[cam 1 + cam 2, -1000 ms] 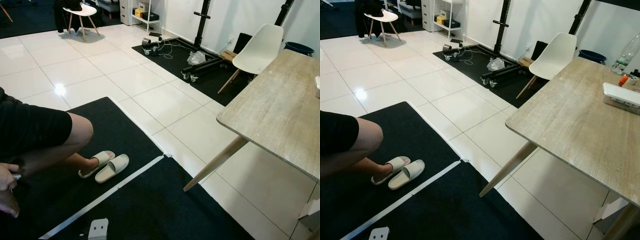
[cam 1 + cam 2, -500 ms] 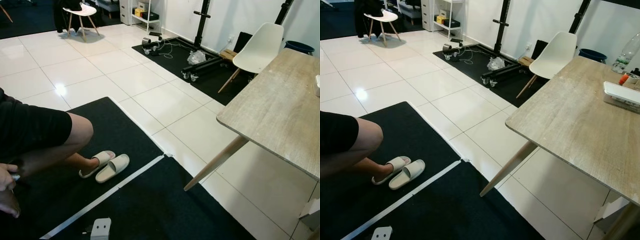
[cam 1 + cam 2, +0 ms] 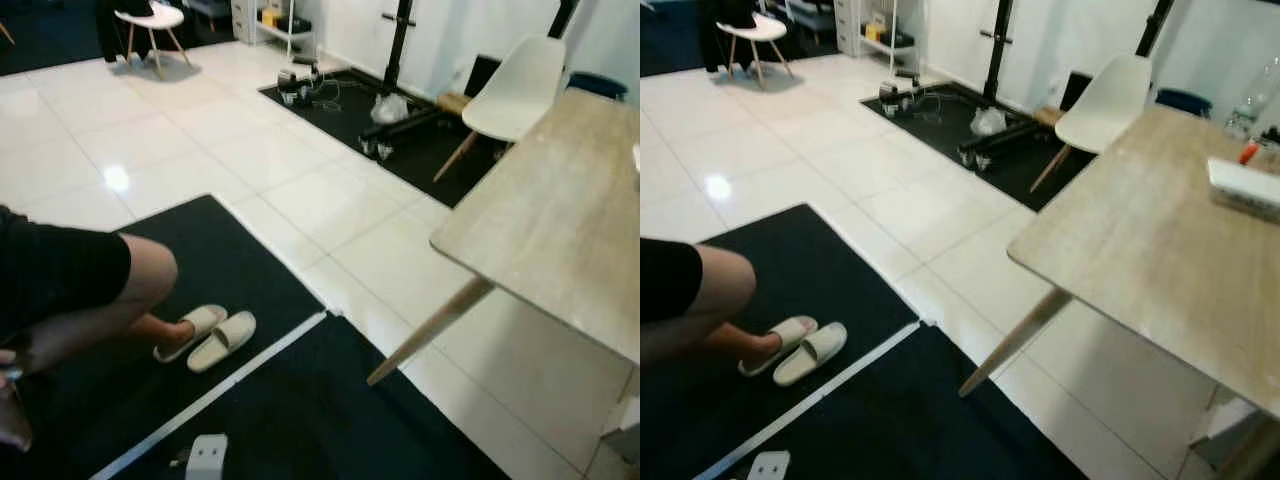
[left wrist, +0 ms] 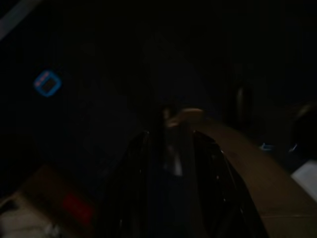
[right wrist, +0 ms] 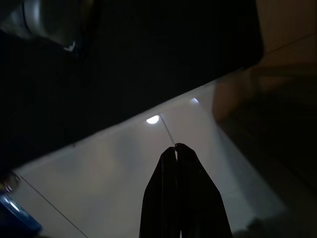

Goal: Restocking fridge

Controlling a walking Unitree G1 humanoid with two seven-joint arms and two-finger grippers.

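**Black fingers pressed shut above pale tile; stocked wooden table on the right gripper's side**

Black and narrow, the right gripper [image 5: 176,147] hangs with its two fingers pressed flat together, tips touching and holding nothing. Beneath those tips lies the glossy white tiled floor [image 5: 124,168], and just beyond them runs the edge of the black floor mat [image 5: 148,59]. The left gripper [image 4: 171,134] hangs in deep shade. Whether it is open or closed cannot be told, and little can be made out around it beyond a dim tan surface.

Ahead of the grippers, on the right gripper's side, stands a long light-wood table on slanted wooden legs [image 3: 1160,250]. At its far end rests a flat white rectangular tray [image 3: 1245,185]. A small orange item [image 3: 1249,153] and a clear plastic bottle [image 3: 1243,117] stand just behind the tray, both too blurred to read. A white moulded chair with wooden legs [image 3: 1105,90] is drawn up at the table's far corner.

Farther ahead, a black wheeled stand [image 3: 400,120] sits on a second dark mat by the wall, and another white chair [image 3: 150,18] stands well beyond it.

On the left gripper's side a person crouches on the near mat, with a bare knee [image 3: 140,275] bent above a pair of beige slippers [image 3: 205,335]. A strip of white tape [image 3: 230,385] crosses the mat between the slippers and a small white part of the robot itself, held above the mat.
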